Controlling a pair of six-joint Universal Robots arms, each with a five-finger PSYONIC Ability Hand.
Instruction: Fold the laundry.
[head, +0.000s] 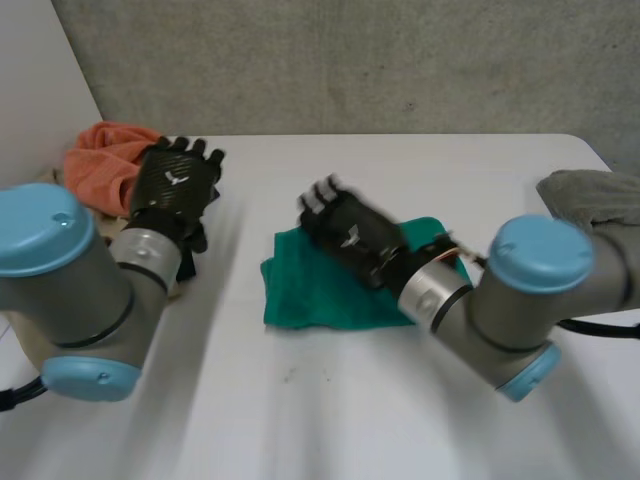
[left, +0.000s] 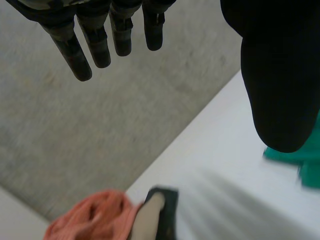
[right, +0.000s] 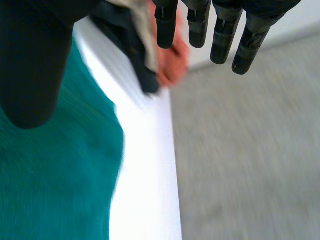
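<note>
Three cloths on the table (head: 400, 420): green cloth (head: 310, 295) mid-table beneath the right hand (head: 350, 235), fingers straight; orange cloth (head: 100, 160) beside the left hand (head: 175, 185), straight-fingered, empty; grey cloth (head: 595, 200) far right.

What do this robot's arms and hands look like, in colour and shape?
The left arm and right arm are thick grey cylinders with round light-blue caps. A silvery ring joins each to a black hand; the left hand and right hand each bear a small white mark on the back.

From the near side of the surface (head: 420, 170), the head camera looks down; both close wrist cameras share the green cloth (right: 50, 190).
</note>
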